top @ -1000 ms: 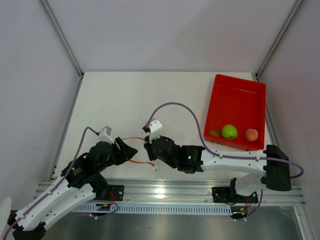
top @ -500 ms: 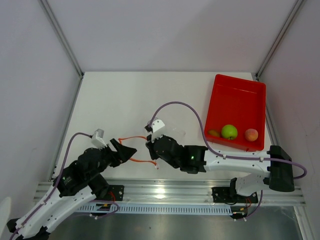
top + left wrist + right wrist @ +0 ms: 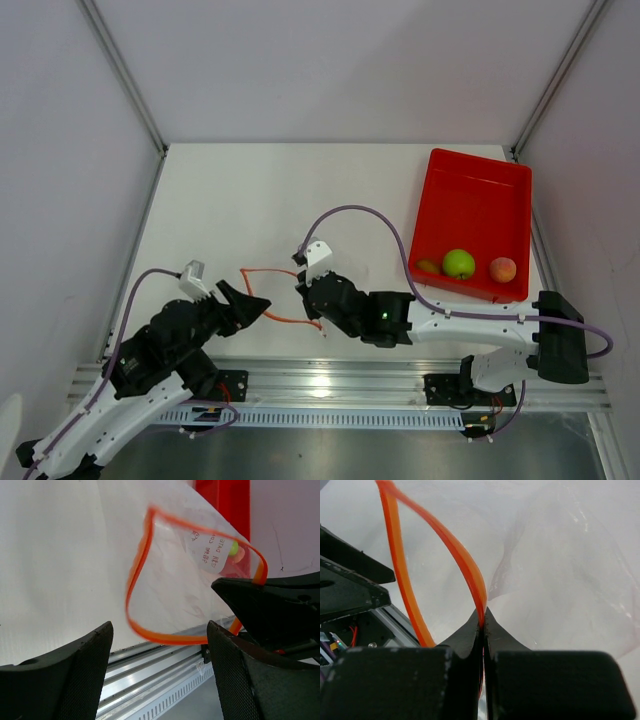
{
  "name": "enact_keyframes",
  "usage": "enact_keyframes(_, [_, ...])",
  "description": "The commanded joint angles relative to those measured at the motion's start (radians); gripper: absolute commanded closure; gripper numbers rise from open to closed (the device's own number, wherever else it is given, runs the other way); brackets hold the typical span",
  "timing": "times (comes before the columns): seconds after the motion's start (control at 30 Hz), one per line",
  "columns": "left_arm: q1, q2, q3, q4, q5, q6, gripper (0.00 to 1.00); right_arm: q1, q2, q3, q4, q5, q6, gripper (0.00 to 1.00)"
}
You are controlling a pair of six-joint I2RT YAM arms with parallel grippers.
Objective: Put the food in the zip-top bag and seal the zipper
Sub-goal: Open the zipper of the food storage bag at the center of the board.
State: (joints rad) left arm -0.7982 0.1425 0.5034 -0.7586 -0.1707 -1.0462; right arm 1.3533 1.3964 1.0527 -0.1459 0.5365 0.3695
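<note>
red tray (image 3: pixel 480 190) holds apple (image 3: pixel 459 263), peach (image 3: pixel 503 269), brown lump (image 3: pixel 428 267). bag (image 3: pixel 190 585) empty, mouth gaping. right gripper (image 3: pixel 483 625) pinches zipper (image 3: pixel 462 560); left gripper (image 3: pixel 160 627) spread, gripping nothing.

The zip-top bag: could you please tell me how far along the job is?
Done: the zip-top bag has its mouth gaping open. In hand: the right pincer is shut on the zipper; the left pincer is open, facing the mouth. Left: the apple, peach and brown lump lie in the red tray; bagging and sealing are not yet done.
</note>
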Motion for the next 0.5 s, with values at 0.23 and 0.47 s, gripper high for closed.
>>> enact_keyframes(0.23, [-0.006,0.034,-0.026,0.021,0.016,0.006,0.23,-0.011,-0.040,0.001,0.019,0.030,-0.014,1.00])
enact_keyframes(0.47, [-0.007,0.121,-0.013,0.081,0.010,0.014,0.22,0.007,-0.037,0.010,0.037,0.016,-0.004,1.00])
